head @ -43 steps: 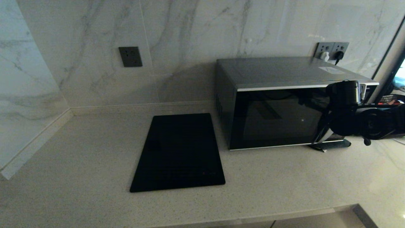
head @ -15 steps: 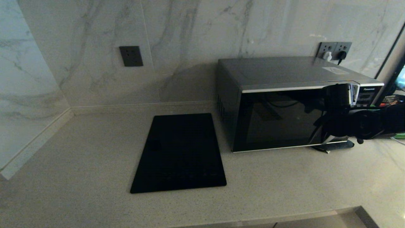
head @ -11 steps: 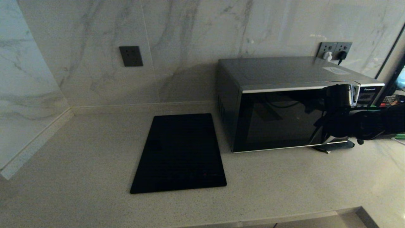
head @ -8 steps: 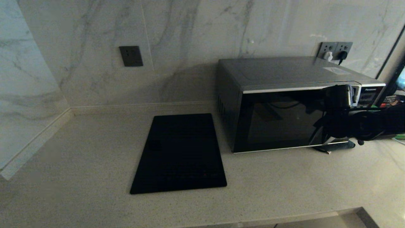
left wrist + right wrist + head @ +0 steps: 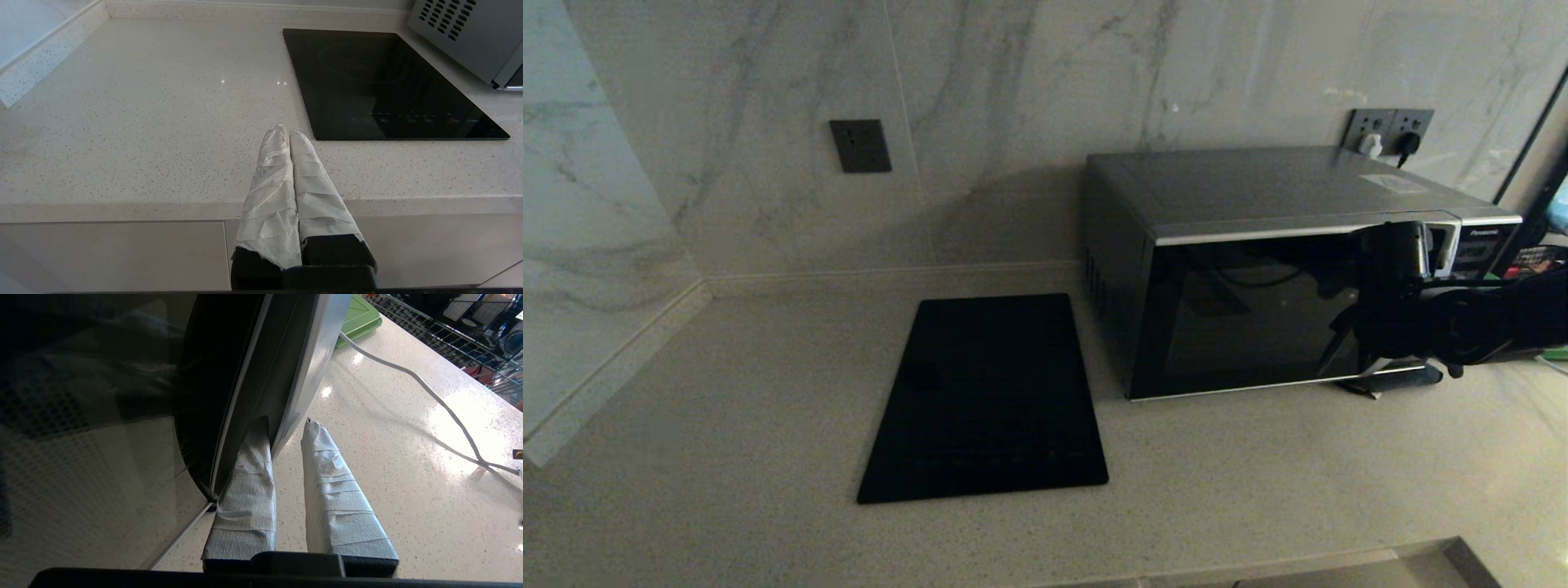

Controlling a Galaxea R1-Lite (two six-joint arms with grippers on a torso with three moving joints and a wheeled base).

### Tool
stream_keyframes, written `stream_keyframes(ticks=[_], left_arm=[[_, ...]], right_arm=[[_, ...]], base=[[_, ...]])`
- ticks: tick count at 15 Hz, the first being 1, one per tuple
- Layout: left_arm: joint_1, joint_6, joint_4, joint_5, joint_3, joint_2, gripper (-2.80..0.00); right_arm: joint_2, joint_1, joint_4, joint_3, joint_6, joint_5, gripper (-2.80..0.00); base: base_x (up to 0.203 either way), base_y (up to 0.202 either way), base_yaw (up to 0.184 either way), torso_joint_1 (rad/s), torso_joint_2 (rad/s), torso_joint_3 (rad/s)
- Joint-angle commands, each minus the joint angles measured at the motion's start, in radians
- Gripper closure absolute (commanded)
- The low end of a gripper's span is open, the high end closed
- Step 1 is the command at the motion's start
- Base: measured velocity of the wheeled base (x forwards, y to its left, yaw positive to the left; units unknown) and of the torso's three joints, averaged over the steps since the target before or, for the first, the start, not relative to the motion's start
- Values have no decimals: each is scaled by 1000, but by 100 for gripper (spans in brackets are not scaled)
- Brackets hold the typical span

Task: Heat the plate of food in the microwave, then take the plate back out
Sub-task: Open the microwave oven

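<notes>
On the left, the left gripper (image 5: pixel 289 134) hangs over the front edge of the speckled worktop (image 5: pixel 143 122), its tape-wrapped jaws pressed together on nothing. It is out of the head view.

Further right, a flat black cooktop (image 5: pixel 988 400) lies on the worktop, its long axis running from the front edge toward the marble wall (image 5: pixel 1013 122). A dark wall socket (image 5: pixel 859 145) sits on that wall above and left of it.

Just right of the cooktop stands the microwave (image 5: pixel 1258 188), a silver-grey box with its long axis running left to right along the wall and its black glass door (image 5: pixel 1250 310) facing the front. The door's right edge stands slightly out from the body. A double socket (image 5: pixel 1388 129) with plugs is on the wall behind its right end.

At the door's right edge is the right gripper (image 5: pixel 287 428). Its jaws are apart, with the curved silver handle (image 5: pixel 310 367) between them: one wrapped finger (image 5: pixel 249 486) is tucked behind the handle against the door, the other lies on the outer side. Whether they press on it cannot be told.

Beyond the microwave a white cable (image 5: pixel 416 384) crosses the worktop and a green board (image 5: pixel 357 318) lies there. The plate of food is in no view.
</notes>
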Motion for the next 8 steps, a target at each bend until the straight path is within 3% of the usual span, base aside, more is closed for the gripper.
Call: stream_keyframes(ticks=[1, 8], left_arm=[[0, -1, 0, 1, 0, 2, 0], [0, -1, 0, 1, 0, 2, 0]], right_arm=[[7, 2, -2, -1, 5, -8, 0], [15, 10, -2, 4, 23, -59, 0]], base=[[0, 0, 0, 0, 0, 0], [0, 0, 0, 0, 0, 0]])
